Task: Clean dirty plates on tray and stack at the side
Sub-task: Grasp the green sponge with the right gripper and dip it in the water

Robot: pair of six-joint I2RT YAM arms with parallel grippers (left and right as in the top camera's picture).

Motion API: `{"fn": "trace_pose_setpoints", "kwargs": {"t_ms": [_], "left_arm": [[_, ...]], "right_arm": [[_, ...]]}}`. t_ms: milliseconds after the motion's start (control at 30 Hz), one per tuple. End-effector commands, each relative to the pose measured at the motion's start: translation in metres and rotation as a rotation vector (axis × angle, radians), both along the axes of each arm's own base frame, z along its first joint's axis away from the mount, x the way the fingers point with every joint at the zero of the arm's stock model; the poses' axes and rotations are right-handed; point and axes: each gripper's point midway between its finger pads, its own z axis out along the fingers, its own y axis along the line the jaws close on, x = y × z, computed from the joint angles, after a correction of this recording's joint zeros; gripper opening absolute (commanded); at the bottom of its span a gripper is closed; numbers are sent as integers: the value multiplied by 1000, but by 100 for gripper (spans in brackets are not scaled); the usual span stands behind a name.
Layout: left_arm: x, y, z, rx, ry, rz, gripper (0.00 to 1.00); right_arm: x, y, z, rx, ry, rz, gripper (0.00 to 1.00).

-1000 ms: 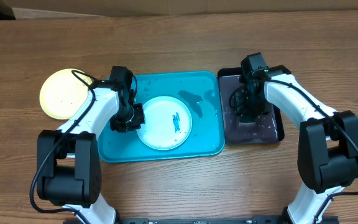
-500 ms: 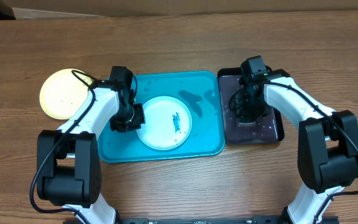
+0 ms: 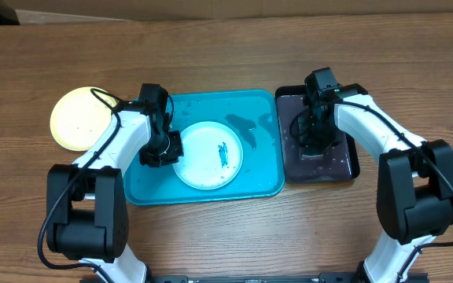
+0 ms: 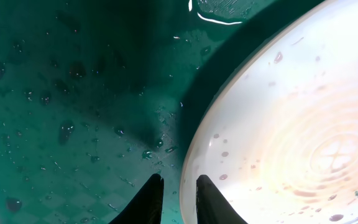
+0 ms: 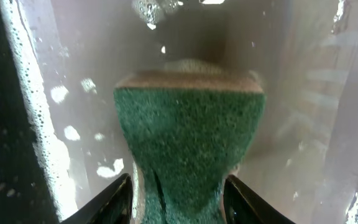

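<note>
A white plate with a dark teal scribble lies in the turquoise tray. My left gripper is at the plate's left rim. In the left wrist view its fingers stand close together astride the rim of the white plate, on the wet tray. A pale yellow-green plate lies on the table to the left of the tray. My right gripper is low in the black tray, shut on a green sponge. The light blue plate is out of view.
The black tray's floor holds cloudy soapy water with foam along its left wall. It stands right next to the turquoise tray's right edge. Bare wooden table surrounds both trays.
The right gripper has shifted slightly back and forth over the black tray with the sponge. The left arm and the plates have not moved.
</note>
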Motion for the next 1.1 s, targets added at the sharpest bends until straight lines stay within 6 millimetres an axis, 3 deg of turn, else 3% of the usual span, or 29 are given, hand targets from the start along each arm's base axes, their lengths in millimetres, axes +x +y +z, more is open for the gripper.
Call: {"fn": "trace_pose_setpoints", "kwargs": {"t_ms": [0,167,367,1067], "left_arm": [[0,-2,-3,4,6,-10,21],[0,-2,-3,4,6,-10,21],[0,-1,-3,5,5,-10,22],[5,-1,-3,11,-17,-7,22]], "right_arm": [[6,0,5,-6,-22,-1,49],[6,0,-2,-4,-31,-1,34],[5,0,-2,-4,-30,-1,4],[6,0,-2,-4,-31,-1,4]]}}
